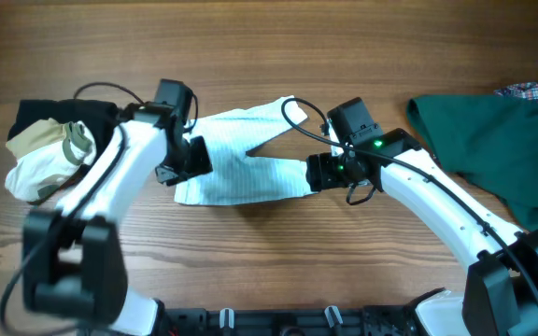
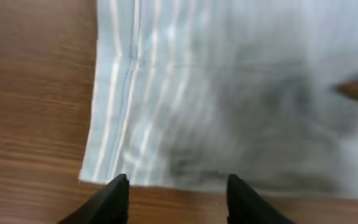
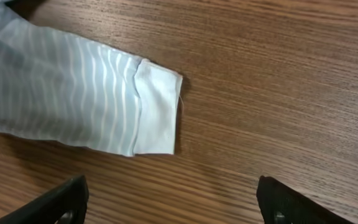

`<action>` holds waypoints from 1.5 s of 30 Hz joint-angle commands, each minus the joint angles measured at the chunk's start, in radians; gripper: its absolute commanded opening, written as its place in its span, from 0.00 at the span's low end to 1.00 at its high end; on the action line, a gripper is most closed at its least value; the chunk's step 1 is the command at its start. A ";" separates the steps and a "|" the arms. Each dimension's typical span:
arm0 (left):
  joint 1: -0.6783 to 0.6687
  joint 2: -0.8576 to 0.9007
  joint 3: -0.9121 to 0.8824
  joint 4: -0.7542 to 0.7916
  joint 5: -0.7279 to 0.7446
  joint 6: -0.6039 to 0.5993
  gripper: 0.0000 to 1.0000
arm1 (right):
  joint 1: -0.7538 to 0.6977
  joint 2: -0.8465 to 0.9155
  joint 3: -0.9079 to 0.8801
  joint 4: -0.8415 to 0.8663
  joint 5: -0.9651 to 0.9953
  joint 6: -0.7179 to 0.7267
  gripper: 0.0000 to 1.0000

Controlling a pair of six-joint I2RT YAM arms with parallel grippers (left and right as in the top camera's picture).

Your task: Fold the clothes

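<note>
Here, the striped garment (image 1: 241, 168) is seen laid lengthwise across the desk (image 1: 269, 56) between the left tool (image 2: 176, 200) and right tool (image 3: 176, 205), both spread empty, one at each end.

striped garment (image 1: 241, 163): small, thin, pale blue-white fine stripes | lies flat mid-table (image 1: 269, 56), one flap angled toward far edge, white hem band (image 3: 157, 109) at one end | dark green garment (image 1: 493, 140): larger, spread at right, well apart | cream-and-black heap (image 1: 49, 149): crumpled, far left
</note>
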State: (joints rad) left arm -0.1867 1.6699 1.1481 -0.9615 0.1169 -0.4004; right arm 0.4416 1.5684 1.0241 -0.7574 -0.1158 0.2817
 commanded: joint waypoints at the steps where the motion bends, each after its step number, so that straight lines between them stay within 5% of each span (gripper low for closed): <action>1: 0.010 -0.108 -0.002 -0.026 -0.003 0.004 0.62 | -0.003 -0.014 0.014 -0.011 -0.013 -0.021 0.88; 6: 0.010 -0.120 -0.049 -0.052 -0.029 -0.052 0.49 | -0.003 -0.014 0.014 -0.033 -0.017 -0.047 0.90; 12: 0.029 -0.120 -0.282 0.105 -0.066 -0.245 0.68 | -0.003 -0.013 -0.025 -0.028 -0.043 -0.045 0.92; 24: 0.033 -0.119 -0.412 0.331 -0.100 -0.245 0.70 | -0.003 -0.007 -0.052 0.008 -0.043 -0.035 0.92; 35: 0.032 -0.118 -0.415 0.333 -0.100 -0.245 0.50 | -0.003 -0.004 -0.052 0.030 -0.042 -0.032 0.92; 45: 0.033 -0.209 -0.407 0.240 -0.067 -0.206 0.63 | -0.003 -0.004 -0.052 0.056 -0.043 -0.072 0.93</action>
State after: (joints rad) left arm -0.1596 1.5288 0.7414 -0.7155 0.0387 -0.6228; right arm 0.4416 1.5684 0.9764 -0.7063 -0.1417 0.2283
